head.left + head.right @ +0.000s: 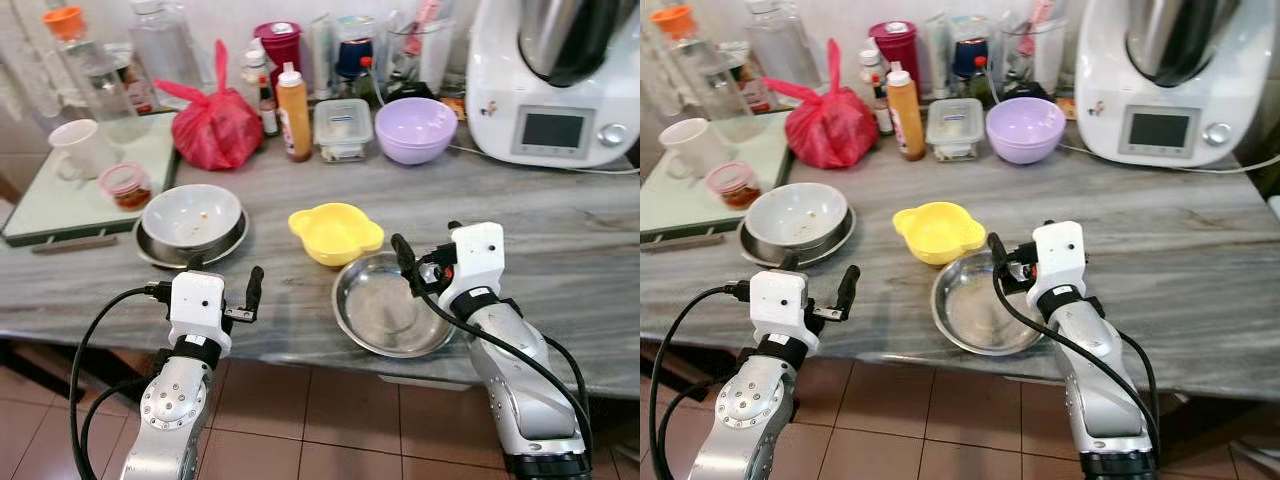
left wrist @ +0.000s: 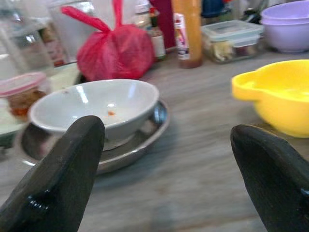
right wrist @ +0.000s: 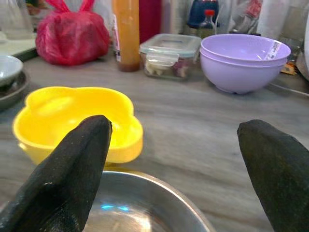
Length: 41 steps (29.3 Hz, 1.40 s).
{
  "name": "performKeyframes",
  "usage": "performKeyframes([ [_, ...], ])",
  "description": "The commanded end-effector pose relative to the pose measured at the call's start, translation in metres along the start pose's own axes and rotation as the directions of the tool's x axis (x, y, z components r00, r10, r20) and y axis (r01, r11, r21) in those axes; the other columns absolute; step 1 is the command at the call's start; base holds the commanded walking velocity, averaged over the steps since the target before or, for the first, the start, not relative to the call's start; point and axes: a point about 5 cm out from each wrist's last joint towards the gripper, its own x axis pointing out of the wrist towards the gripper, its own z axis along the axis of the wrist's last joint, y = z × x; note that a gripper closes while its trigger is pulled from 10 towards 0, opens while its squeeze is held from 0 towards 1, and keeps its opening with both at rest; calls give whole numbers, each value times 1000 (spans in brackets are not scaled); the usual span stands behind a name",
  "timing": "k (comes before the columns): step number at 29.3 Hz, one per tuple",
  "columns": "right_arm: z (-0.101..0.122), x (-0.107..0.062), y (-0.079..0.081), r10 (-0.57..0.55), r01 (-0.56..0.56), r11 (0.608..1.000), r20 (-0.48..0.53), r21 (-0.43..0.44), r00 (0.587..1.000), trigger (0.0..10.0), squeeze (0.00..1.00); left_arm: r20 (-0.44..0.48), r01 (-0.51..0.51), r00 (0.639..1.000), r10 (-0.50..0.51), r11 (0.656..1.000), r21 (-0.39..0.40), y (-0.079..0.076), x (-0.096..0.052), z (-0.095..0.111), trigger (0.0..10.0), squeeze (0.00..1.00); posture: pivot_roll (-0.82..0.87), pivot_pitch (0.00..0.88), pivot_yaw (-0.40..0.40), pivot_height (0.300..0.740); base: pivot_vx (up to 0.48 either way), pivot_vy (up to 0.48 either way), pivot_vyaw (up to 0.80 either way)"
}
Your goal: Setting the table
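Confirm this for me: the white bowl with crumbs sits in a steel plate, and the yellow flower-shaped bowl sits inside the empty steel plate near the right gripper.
Wrong on one point. The yellow flower-shaped bowl stands on the grey marble counter just behind the empty steel plate, not inside it; the left eye view shows this. The white bowl with crumbs does sit in its own steel plate, and the right gripper is over the empty plate's rim.

A long counter of grey stone with pale wavy veining (image 1: 560, 250) runs across the middle of the frame from left to right, its front edge crossing the lower half. Beneath that edge, along the bottom of the frame, lies a floor of reddish-brown square tiles with light grout lines (image 1: 330, 420). At the far upper left a strip of pale, off-white wall (image 1: 22, 90) rises behind the counter. Light falls evenly and softly over the stone, and the space under the counter edge at lower left is in dark shadow.
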Motion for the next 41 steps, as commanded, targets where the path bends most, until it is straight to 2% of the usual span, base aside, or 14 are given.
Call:
performKeyframes([
  [1,6,-1,-1,-4,4,1000,27,-8,1000,10000,94,-2,-10,1000,10,1000,14,1,0,-1,10000,0,-100,37,93,740,0,0,-781],
  [2,6,-2,-1,-4,4,1000,27,-8,1000,10000,94,-1,-9,1000,9,1000,15,1,0,-1,10000,0,-99,38,93,740,0,0,-781],
  [3,6,-1,-1,-3,3,1000,27,-7,1000,10000,0,-1,-8,1000,8,1000,15,1,0,-1,10000,0,-99,38,93,740,0,0,-781],
  [10,6,-1,2,5,-4,1000,30,-7,1000,10000,0,-3,-9,1000,9,1000,13,-1,0,-1,10000,0,-99,41,92,740,0,0,-747],
  [41,10,-2,-2,-4,5,1000,60,-15,998,10000,0,-5,3,1000,-3,1000,-11,-4,3,-2,10000,0,-131,53,91,740,0,0,0],
])
